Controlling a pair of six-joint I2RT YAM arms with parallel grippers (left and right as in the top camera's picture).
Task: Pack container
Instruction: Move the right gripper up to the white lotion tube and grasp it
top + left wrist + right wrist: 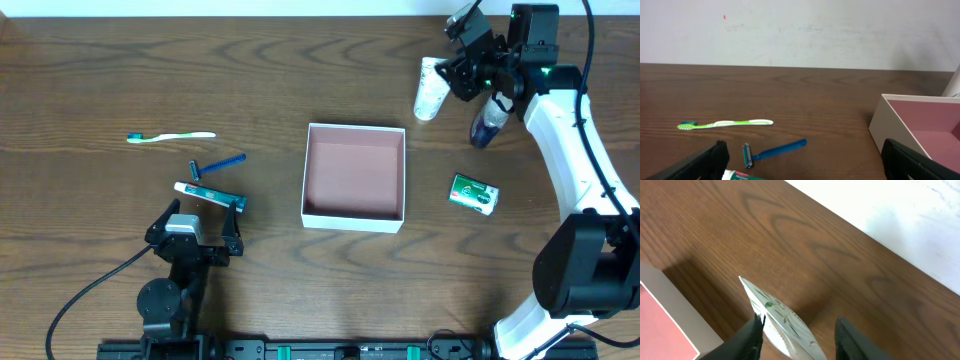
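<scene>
The container [304,182], a square white box with a pinkish floor, sits at the table's middle and holds nothing. It also shows in the left wrist view [890,125] and in the right wrist view [670,311]. My right gripper [462,72] is open at the far right, its fingers [800,335] astride a white paper cup with green print [775,311]. The cup lies on its side, and the left finger touches it. My left gripper [200,222] is open wide [807,167] at the front left, just in front of a toothpaste tube [208,194].
A blue razor [218,165] and a green-white toothbrush [170,136] lie left of the container, also in the left wrist view (razor [772,150], toothbrush [725,123]). A dark blue bottle [488,124] lies under the right arm. A green soap box [473,193] lies right of the container.
</scene>
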